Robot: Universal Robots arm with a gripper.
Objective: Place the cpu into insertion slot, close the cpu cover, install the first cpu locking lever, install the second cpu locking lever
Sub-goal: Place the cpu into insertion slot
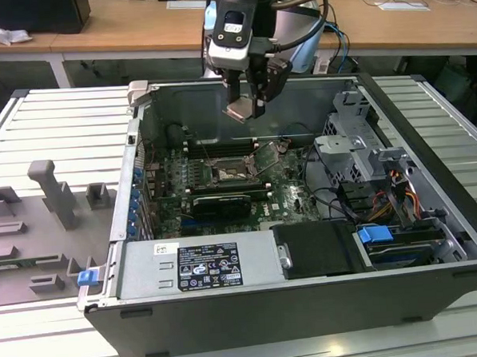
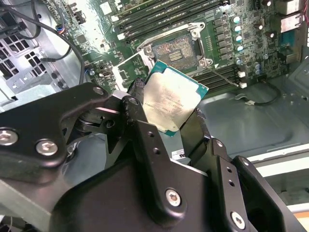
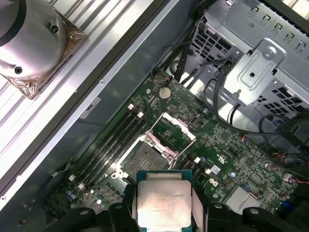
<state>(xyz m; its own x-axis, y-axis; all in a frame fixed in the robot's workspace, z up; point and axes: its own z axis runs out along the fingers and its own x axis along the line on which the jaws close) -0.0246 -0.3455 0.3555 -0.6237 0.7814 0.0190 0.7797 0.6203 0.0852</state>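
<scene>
Over the open case (image 1: 349, 309) on the tabletop (image 1: 60, 124), I see my gripper (image 1: 247, 106) clamped on the cpu (image 1: 241, 110), well above the bare slot (image 1: 226, 173), which lies just lower left in the exterior view, its cover (image 1: 268, 155) raised.

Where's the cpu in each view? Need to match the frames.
Exterior view: the cpu hangs in the gripper, above the open case.
Second wrist view: the cpu sits tilted between the black fingers, in front of the insertion slot.
First wrist view: the cpu sits between the fingers, pale top facing the camera.
Shared landmark: the empty insertion slot.
</scene>
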